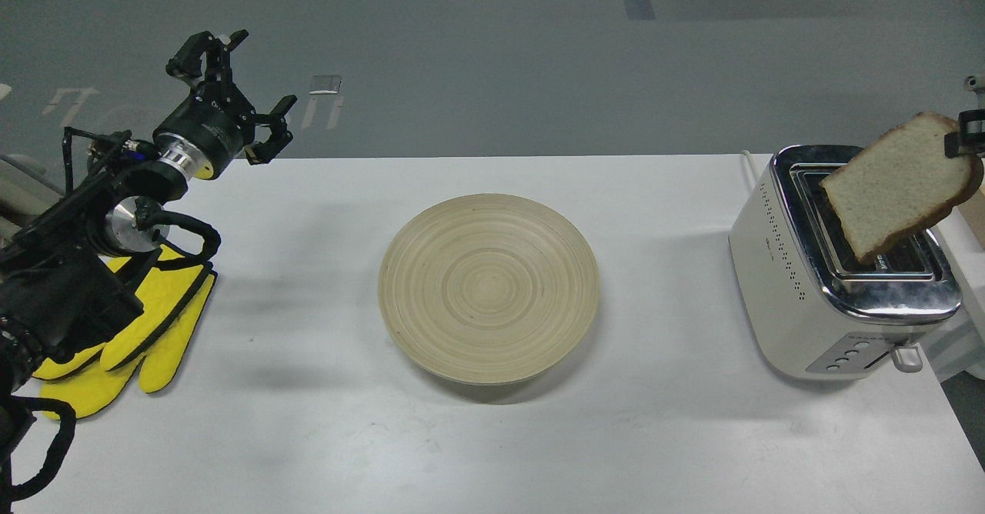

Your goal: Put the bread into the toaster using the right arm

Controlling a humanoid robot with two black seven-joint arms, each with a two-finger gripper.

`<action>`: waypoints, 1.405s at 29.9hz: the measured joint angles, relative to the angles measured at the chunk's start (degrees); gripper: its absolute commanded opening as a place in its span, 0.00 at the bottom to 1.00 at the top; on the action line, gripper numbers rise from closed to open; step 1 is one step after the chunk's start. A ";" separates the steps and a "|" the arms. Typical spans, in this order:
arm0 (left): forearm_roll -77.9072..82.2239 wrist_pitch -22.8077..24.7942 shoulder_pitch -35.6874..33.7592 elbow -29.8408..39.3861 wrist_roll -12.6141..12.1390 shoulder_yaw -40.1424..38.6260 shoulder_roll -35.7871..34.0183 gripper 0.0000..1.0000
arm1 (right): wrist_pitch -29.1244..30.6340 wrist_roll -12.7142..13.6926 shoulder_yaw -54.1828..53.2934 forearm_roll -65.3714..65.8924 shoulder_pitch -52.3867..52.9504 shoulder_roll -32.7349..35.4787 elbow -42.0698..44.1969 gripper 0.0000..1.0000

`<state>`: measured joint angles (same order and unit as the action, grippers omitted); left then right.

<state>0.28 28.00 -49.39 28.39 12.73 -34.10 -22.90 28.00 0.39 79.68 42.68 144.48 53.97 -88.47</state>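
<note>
The bread (pixel 896 183), a pale slice with a brown crust, hangs tilted above the toaster's slots, its lower corner low over the nearer slot. My right gripper (pixel 968 135) shows only as a black tip at the right edge, shut on the slice's top crust; the rest of the arm is out of view. The toaster (pixel 808 283), cream-white with a chrome top, stands at the table's right end. My left gripper (pixel 250 91) is open and empty, raised over the table's far left corner.
A round wooden plate (pixel 415 268) sits mid-table with nothing on it. Yellow oven mitts (pixel 158 329) lie at the left under my left arm. The white table's right edge runs just past the toaster.
</note>
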 measured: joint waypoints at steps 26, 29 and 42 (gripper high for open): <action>0.00 0.00 0.00 0.00 0.01 0.00 0.02 1.00 | 0.00 0.57 -1.22 -0.76 -2.13 -0.43 -0.04 0.83; -0.01 0.00 0.00 0.00 0.01 0.00 0.00 1.00 | 0.00 0.55 -1.68 -0.76 -2.14 -0.31 -0.02 0.94; -0.03 0.00 0.00 0.00 -0.02 0.00 0.00 1.00 | -0.10 -0.84 -22.06 -11.80 -10.96 -0.04 10.25 0.96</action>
<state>0.25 28.00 -49.39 28.39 12.71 -34.10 -22.90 27.90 -0.46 57.62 30.88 133.51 53.93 -78.22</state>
